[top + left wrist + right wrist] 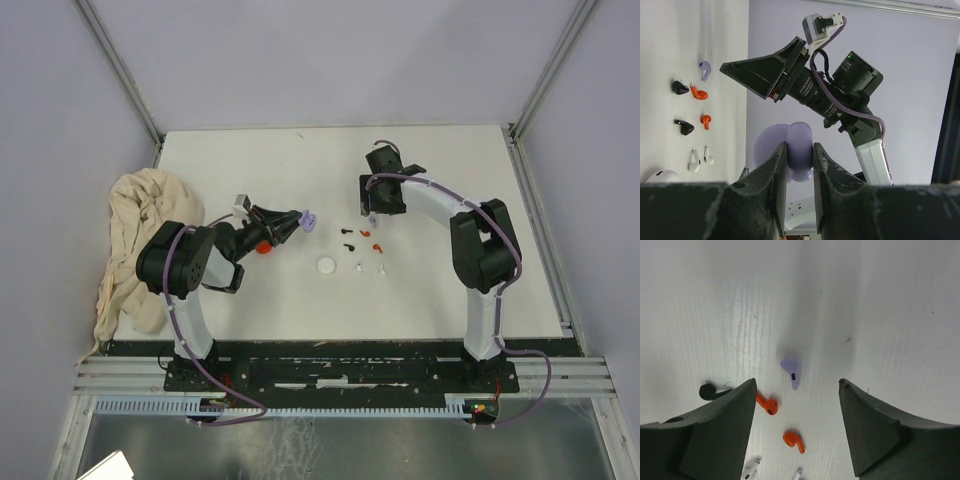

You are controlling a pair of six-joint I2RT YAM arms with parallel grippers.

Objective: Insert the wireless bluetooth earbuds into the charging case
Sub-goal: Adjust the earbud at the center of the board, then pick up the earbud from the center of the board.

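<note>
left hand [800,150] clamped on lilac case [801,132] | right hand [797,382] apart | arm lettering [810,94] illegible

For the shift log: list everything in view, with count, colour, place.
black earbuds: 2, black, table centre
red earbuds: 2, orange-red, beside the black
white earbuds: 2, white, closest to front edge
lilac earbud: 1, lilac, under right tool
lilac case: 1, lilac, in left tool
white disc: 1, white, by white earbuds
red disc: 1, red, beneath left arm
cloth: 1, beige, table's left edge
left tool: 1, black, shut on lilac case
right tool: 1, black, open
</note>
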